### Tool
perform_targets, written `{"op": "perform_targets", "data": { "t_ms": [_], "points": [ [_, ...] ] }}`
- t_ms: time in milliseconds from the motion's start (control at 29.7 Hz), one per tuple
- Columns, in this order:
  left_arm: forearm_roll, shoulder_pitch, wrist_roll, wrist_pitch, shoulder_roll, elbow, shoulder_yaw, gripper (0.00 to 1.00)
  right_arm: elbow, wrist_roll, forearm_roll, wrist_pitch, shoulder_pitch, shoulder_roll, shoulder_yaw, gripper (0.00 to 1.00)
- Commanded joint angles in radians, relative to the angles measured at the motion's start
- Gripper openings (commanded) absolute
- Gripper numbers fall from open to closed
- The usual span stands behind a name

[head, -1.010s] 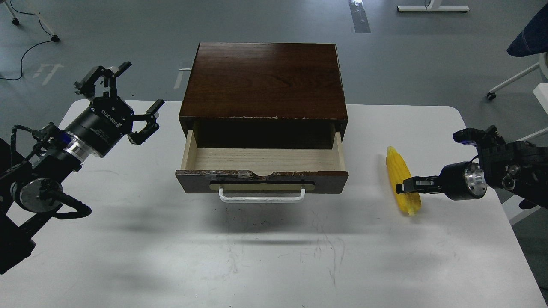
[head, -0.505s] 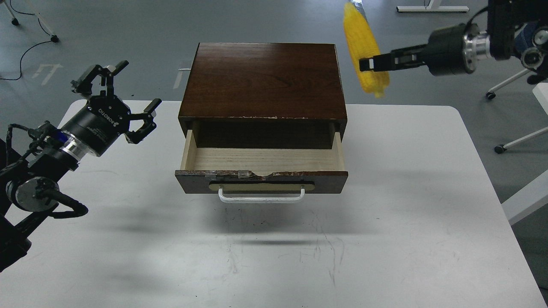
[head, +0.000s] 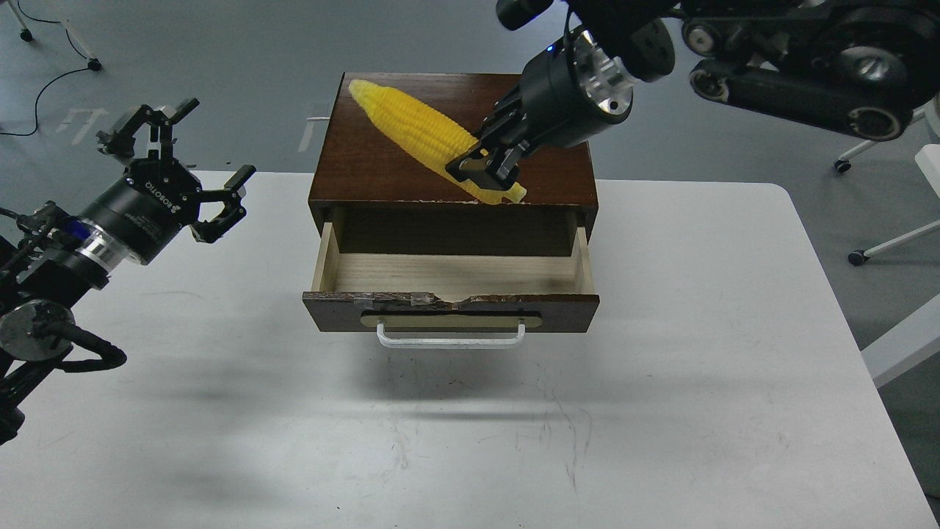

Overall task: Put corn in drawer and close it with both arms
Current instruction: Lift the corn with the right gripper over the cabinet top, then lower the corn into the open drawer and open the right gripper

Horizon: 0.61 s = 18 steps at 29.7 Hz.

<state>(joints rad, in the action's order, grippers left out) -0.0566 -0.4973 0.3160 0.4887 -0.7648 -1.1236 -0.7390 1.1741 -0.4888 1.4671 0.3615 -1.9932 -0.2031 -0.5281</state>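
Observation:
The yellow corn (head: pixel 418 131) hangs in the air over the top of the dark brown cabinet, tapered end pointing back left. My right gripper (head: pixel 481 167) is shut on its thick end, reaching in from the upper right. The drawer (head: pixel 449 308) stands pulled open below it, its pale wood inside empty, white bar handle (head: pixel 450 339) facing me. My left gripper (head: pixel 176 158) is open and empty, held above the table's left side, to the left of the drawer.
The cabinet's top (head: pixel 382 165) lies under the corn. The white table (head: pixel 698 367) spreads to the right of and in front of the drawer. Cables and chair legs lie on the grey floor beyond the table.
My right arm has lifted the corn from the table's right side, carried it up and left, and turned it over the cabinet. My left gripper has drifted slightly left.

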Motion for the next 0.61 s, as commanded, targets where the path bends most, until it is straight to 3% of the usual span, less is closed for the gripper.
{"op": "perform_targets", "data": {
  "t_ms": [0,168,269,370,572],
  "points": [
    [0.000,0.000,0.000,0.000,-0.008,-0.002,0.001,1.00,-0.005,0.000,0.093,-0.071,-0.001,0.054,-0.058,0.31],
    [0.000,0.000,0.000,0.000,-0.014,-0.002,0.003,1.00,-0.007,0.000,0.102,-0.078,-0.001,0.090,-0.096,0.32],
    [0.000,0.000,0.000,0.000,-0.014,-0.002,0.003,1.00,-0.008,0.000,0.101,-0.078,0.002,0.116,-0.105,0.37],
    [0.000,0.000,0.000,0.000,-0.016,-0.002,0.006,1.00,-0.013,0.000,0.099,-0.078,0.013,0.131,-0.107,0.46],
    [-0.002,0.000,0.000,0.000,-0.018,-0.002,0.006,1.00,-0.013,0.000,0.090,-0.070,0.025,0.131,-0.108,0.79]
  ]
}}
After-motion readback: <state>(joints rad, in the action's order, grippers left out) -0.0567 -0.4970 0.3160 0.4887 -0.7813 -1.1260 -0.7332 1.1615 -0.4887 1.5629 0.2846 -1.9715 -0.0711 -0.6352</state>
